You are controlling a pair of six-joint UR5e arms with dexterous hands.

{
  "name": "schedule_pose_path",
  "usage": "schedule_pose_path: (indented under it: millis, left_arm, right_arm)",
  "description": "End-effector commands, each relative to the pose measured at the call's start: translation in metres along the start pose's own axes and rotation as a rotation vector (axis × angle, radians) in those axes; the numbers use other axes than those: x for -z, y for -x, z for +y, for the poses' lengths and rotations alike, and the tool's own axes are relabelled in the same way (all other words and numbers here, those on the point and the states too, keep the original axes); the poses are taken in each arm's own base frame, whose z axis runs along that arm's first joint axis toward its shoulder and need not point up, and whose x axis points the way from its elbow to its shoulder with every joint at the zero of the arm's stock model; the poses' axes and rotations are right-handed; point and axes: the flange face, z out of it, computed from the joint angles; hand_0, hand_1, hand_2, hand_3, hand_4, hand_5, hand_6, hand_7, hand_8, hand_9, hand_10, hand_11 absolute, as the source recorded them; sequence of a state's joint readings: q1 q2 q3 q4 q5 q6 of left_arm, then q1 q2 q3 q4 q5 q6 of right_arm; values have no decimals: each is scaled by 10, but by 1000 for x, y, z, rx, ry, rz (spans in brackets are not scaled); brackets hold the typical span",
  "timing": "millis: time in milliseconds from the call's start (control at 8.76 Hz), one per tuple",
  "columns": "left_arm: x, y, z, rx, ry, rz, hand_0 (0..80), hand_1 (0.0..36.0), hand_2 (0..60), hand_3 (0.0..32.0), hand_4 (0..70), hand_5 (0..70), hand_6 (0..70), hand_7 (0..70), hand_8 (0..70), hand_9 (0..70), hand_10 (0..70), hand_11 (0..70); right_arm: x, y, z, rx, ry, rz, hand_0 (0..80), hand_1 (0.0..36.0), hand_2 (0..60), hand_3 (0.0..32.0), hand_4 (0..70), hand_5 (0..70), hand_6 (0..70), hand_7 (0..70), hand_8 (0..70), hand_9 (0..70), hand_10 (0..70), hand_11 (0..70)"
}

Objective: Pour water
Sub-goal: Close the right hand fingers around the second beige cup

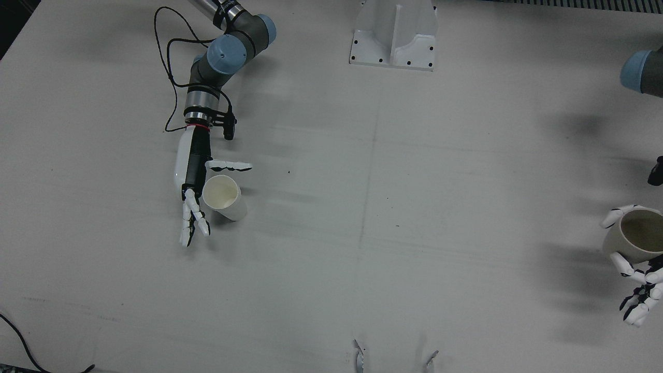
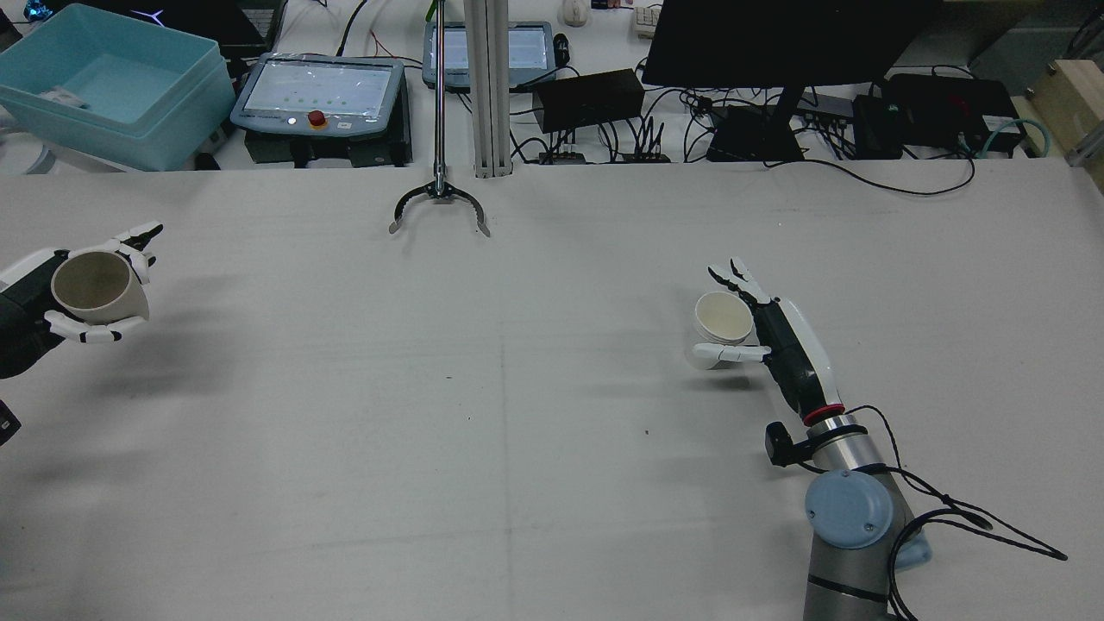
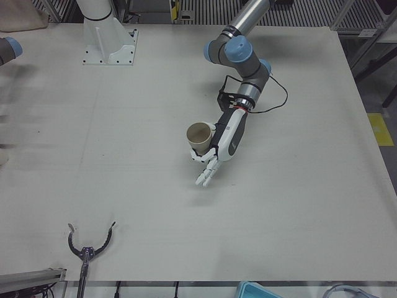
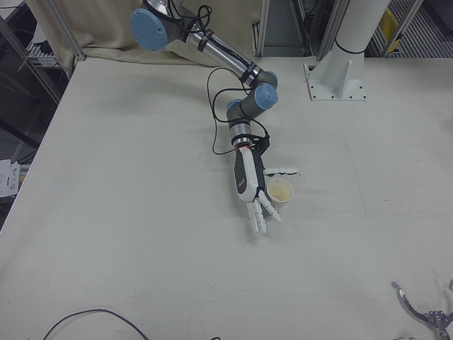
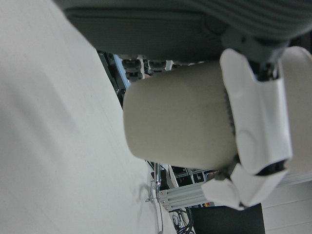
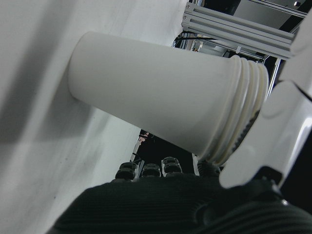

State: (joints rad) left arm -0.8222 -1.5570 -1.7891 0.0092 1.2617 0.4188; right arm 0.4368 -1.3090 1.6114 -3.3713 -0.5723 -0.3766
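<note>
Cups well apart; pouring judged not yet begun. Paper cup [image 1: 222,197] stands on surface [image 1: 362,233], upright, between thumb and fingers of right hand [image 1: 192,186]; fingers apart, not clamped — hand open beside cup. Beige cup [image 2: 93,287] gripped in left hand [image 2: 52,297], raised off surface. Remaining: bring cups together, tilt, pour. Front view shows both cup mouths; no water discernible. Right hand view shows cup base on surface. Left-front view misses right hand.

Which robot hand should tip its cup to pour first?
Probably the left hand: it holds the beige cup lifted off the table. The right hand is open beside the white paper cup, which stands on the table.
</note>
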Motion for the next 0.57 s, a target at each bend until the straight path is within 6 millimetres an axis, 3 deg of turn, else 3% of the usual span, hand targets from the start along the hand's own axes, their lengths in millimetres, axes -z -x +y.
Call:
schedule_pose_path:
  millis: [0, 342, 456]
  left_arm:
    - [0, 0, -1, -1, -1, -1, 517, 360, 600, 0, 372, 617, 41, 110, 28, 51, 57, 114]
    - [1, 1, -3, -2, -6, -2, 509, 360, 600, 0, 366, 611, 41, 109, 28, 51, 57, 113]
    - [2, 1, -4, -4, -9, -3, 507, 360, 600, 0, 367, 611, 41, 110, 28, 50, 57, 112]
  right_arm:
    - [0, -3, -3, 9, -4, 3, 454, 100, 60, 0, 69, 46, 39, 62, 23, 20, 35, 61]
    - [-2, -5, 3, 6, 1, 1, 457, 105, 67, 0, 76, 53, 45, 71, 26, 25, 37, 65]
    - [-3, -6, 7, 7, 3, 0, 459, 114, 96, 0, 85, 94, 63, 116, 41, 59, 50, 84]
